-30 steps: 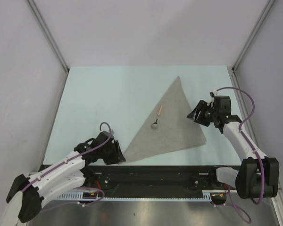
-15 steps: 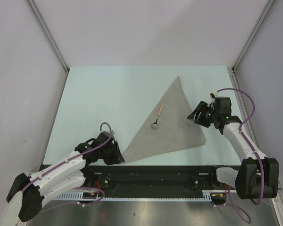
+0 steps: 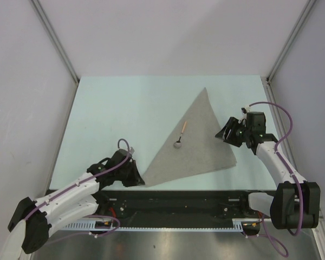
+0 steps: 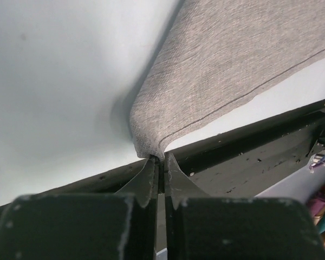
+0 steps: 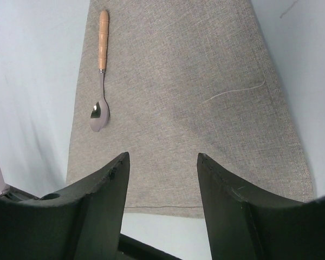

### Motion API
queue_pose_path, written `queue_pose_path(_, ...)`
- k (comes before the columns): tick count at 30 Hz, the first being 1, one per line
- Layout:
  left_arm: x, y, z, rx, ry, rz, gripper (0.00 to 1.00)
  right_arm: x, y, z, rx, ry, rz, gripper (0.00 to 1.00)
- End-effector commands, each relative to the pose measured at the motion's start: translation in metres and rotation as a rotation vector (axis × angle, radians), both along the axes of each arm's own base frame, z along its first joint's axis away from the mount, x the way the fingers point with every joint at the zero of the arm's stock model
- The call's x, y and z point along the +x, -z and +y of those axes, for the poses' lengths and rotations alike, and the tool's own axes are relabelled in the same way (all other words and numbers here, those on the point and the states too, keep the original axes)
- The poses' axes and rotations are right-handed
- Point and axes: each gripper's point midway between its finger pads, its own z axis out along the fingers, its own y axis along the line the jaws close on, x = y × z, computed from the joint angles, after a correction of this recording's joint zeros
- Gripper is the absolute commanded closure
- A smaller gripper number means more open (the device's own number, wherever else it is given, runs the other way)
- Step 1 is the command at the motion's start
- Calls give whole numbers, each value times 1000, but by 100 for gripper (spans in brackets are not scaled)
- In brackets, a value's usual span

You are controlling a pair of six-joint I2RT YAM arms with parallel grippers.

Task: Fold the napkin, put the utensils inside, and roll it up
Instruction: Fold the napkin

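**Top view:** The napkin (image 3: 192,149) lay folded into a triangle on the surface (image 3: 114,114), with a wooden-handled spoon (image 3: 180,136) resting on it. The left gripper (image 3: 139,181) sat at its near-left corner, and the right gripper (image 3: 223,133) at its right edge.

**Left wrist view:** The left gripper (image 4: 160,161) was pressed together, apparently pinching the raised napkin (image 4: 233,59) corner.

**Right wrist view:** The right gripper (image 5: 161,158) was spread, holding nothing, over the napkin (image 5: 195,86). The spoon (image 5: 100,76) lay beyond it.

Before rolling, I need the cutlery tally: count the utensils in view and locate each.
1. A wooden-handled spoon lies on the folded napkin, toward its left edge. Another could be hidden under the cloth.
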Motion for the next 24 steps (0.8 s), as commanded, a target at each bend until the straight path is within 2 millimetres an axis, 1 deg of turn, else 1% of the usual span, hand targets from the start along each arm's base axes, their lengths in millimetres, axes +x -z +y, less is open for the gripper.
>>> queue_pose_path(1,20,-28,-22,-72,52,-89,100,2,-6,-3,-14,-3,-34,42)
queue_pose_path(3,23,-31,-24,-70,59,-101,100,1,-5,-4,-20,1,-30,42)
queue_pose_path(4,27,-38,-27,-81,61,-119,100,1,-4,-6,-26,6,-26,42)
queue_pose_path(5,30,-40,-29,-85,61,-126,100,1,-3,-6,-27,7,-24,42)
queue_pose_path(7,41,-56,-41,-132,71,-175,100,1,-2,-6,-29,9,-21,42)
queue_pose_path(11,65,-74,-63,-174,96,-239,100,0,-2,-7,-30,12,-16,42)
queue_pose_path(12,74,-72,-69,-169,108,-250,100,-1,-1,-8,-31,16,-12,42)
queue_pose_path(13,83,-81,-77,-184,111,-276,100,-1,0,-8,-34,15,-12,42)
queue_pose_path(14,89,-86,-83,-198,123,-294,100,-2,0,-8,-36,13,-11,42)
queue_pose_path(16,110,-99,-103,-233,135,-333,100,-4,3,-9,-40,21,-4,42)
queue_pose_path(17,115,-103,-111,-250,149,-341,100,-4,3,-9,-41,21,-1,42)
queue_pose_path(19,137,-121,-134,-301,166,-388,100,-6,6,-10,-43,23,6,42)
queue_pose_path(21,150,-129,-145,-304,190,-417,100,-6,7,-10,-41,27,9,42)
queue_pose_path(22,165,-149,-156,-320,196,-467,100,-6,8,-10,-41,25,12,42)
queue_pose_path(23,174,-140,-161,-290,220,-468,100,-5,7,-10,-42,24,10,42)
queue_pose_path(24,183,-139,-162,-272,221,-467,100,-7,7,-10,-45,22,13,42)
